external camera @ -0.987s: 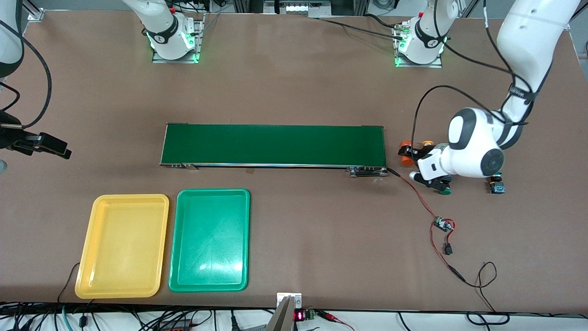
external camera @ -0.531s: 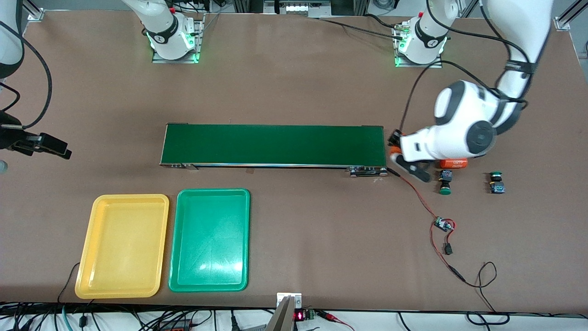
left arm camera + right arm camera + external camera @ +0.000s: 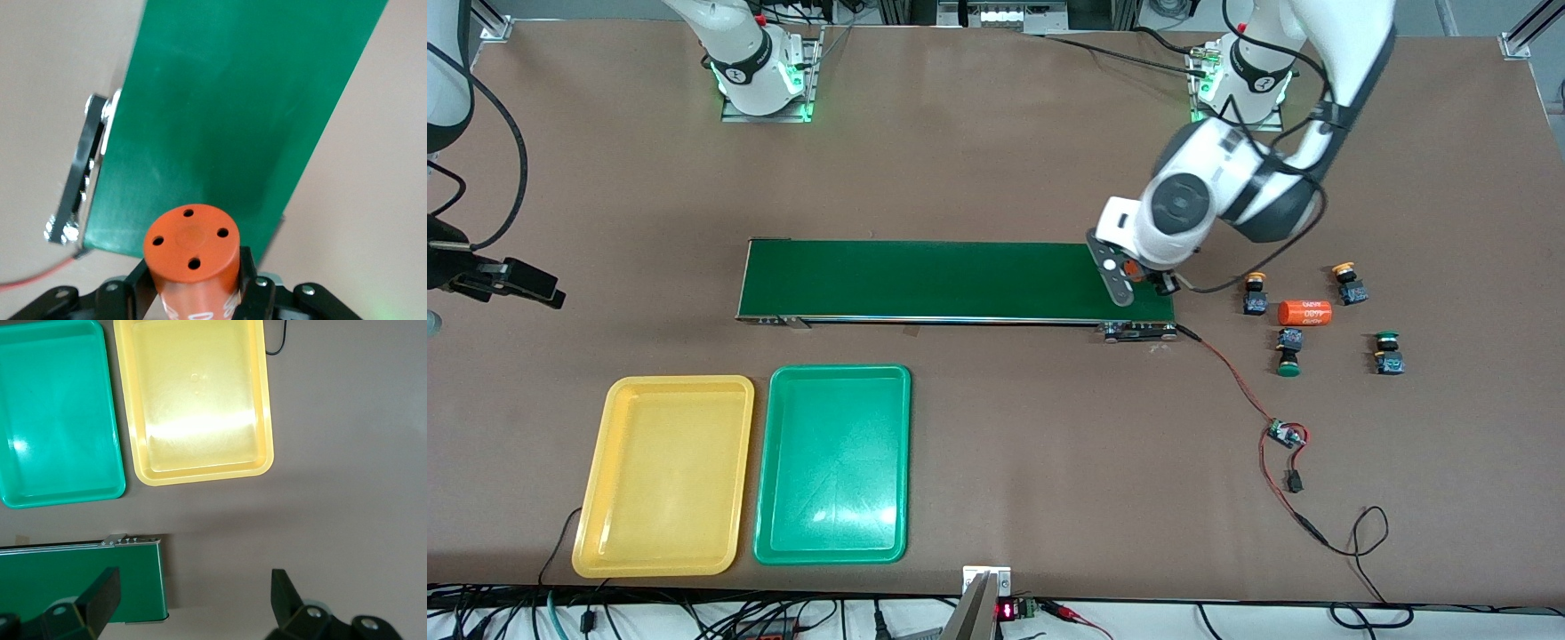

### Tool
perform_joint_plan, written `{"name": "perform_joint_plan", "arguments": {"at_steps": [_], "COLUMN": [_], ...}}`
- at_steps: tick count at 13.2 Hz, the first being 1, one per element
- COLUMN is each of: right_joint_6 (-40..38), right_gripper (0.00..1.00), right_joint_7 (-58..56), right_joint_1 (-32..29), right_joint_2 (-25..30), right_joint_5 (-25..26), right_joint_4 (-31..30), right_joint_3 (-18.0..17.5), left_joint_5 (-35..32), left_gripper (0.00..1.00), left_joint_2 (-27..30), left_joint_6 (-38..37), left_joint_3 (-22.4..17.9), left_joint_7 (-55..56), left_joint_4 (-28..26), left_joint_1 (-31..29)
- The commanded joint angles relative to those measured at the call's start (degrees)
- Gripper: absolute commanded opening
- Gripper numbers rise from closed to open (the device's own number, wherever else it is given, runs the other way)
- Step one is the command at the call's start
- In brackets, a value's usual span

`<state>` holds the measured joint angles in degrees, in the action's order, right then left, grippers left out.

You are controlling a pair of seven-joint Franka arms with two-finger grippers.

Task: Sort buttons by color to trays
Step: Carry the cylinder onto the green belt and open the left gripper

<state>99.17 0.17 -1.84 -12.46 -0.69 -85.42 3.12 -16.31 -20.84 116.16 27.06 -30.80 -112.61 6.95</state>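
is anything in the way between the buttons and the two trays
Bare table leads to the yellow tray and green tray. The conveyor belt lies farther from the camera than that path. But the left gripper holds an orange cylinder, not one of the buttons.

White print runs along the orange cylinder (image 3: pixel 1304 312) lying on the table, but its letters cannot be made out.

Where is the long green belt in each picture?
Front view: the conveyor belt lies mid-table, farther from the camera than both trays.
Left wrist view: it fills the middle, under the held orange cylinder.
Right wrist view: only its end shows.
Shared landmark: the belt's metal end bracket.
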Motion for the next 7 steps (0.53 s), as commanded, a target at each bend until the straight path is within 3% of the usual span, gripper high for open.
{"name": "perform_joint_plan", "arguments": {"at_steps": [1, 4, 6, 7], "right_joint_6": [0.2, 0.2, 0.2, 0.2], "right_gripper": [1.0, 1.0, 1.0, 1.0], "right_joint_7": [-1.0, -1.1, -1.1, -1.0], "right_joint_1": [-0.4, -0.4, -0.4, -0.4], "right_joint_2": [-0.3, -0.3, -0.3, -0.3], "right_joint_5": [-0.7, -0.7, -0.7, -0.7], "right_joint_4": [0.6, 0.6, 0.6, 0.6], "right_joint_3": [-0.2, -0.2, -0.1, -0.2], "left_joint_5": [-8.1, -8.8, -12.8, -13.0], "left_gripper": [0.0, 0.0, 0.0, 0.09], "left_joint_2": [-2.3, -3.3, -4.6, -4.6], "left_joint_6": [2.1, 2.2, 2.2, 2.0], "left_joint_3": [0.1, 0.2, 0.2, 0.2], "left_joint_7": [-4.3, -6.4, -6.1, -5.9], "left_joint_4": [-0.1, -0.2, -0.4, -0.5], "left_joint_1": [3.0, 5.1, 6.0, 6.8]}}
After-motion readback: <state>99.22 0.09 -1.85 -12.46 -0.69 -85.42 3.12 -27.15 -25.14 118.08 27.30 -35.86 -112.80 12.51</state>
